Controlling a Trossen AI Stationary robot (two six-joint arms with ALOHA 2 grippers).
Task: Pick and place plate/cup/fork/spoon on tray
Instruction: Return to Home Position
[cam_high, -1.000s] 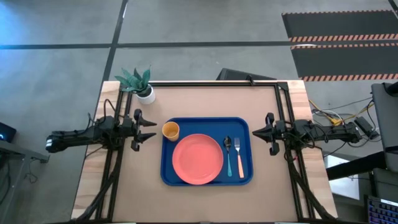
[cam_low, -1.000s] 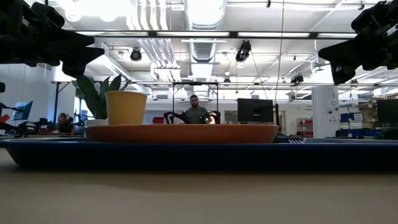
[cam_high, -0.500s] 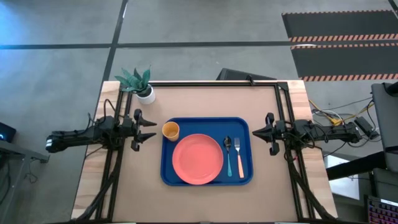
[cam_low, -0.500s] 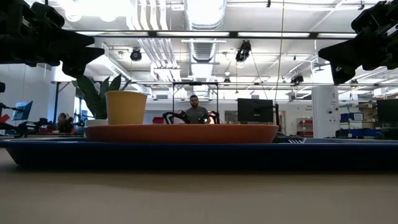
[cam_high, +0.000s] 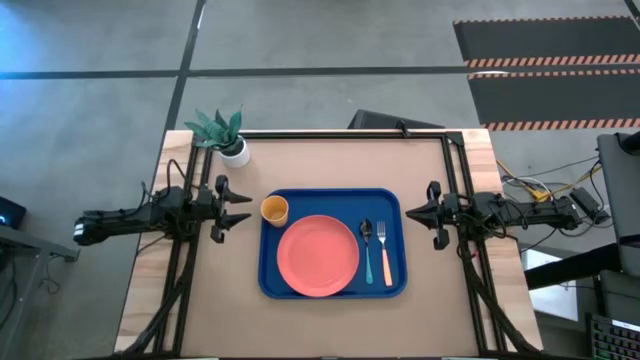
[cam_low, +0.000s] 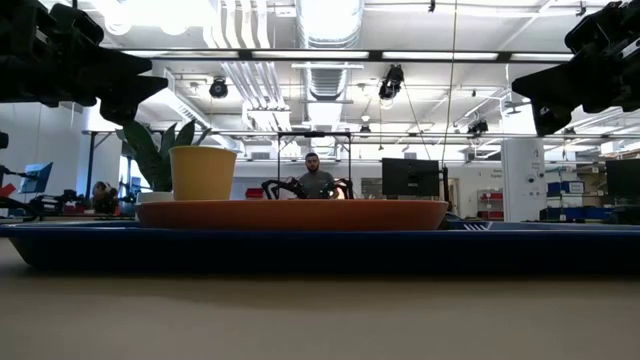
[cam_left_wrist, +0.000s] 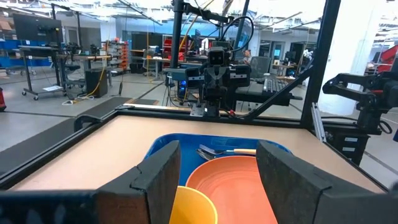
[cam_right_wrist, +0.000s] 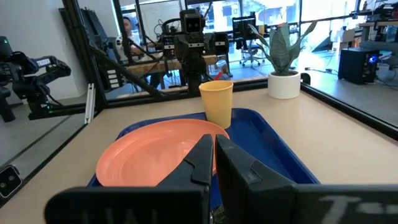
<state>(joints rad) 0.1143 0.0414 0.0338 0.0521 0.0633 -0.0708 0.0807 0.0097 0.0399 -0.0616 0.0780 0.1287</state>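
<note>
The left gripper (cam_high: 247, 207) gapes empty and the right gripper (cam_high: 409, 212) is pinched on nothing, each just off a short edge of the single tray (cam_high: 270, 260). It carries one plate (cam_high: 318, 256), one cup (cam_high: 274, 210), one spoon (cam_high: 367, 250) and one fork (cam_high: 385, 250), with bare table (cam_high: 330, 160) all round.

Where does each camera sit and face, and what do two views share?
High: overhead, down on blue rectangular plastic tray; left arm, right arm show.
Low: table height, level across tray; arms above.
Left wrist: faces round coral-pink plate; open left gripper.
Right wrist: faces plate; shut right gripper.
Both wrists share small orange-yellow cup.
</note>
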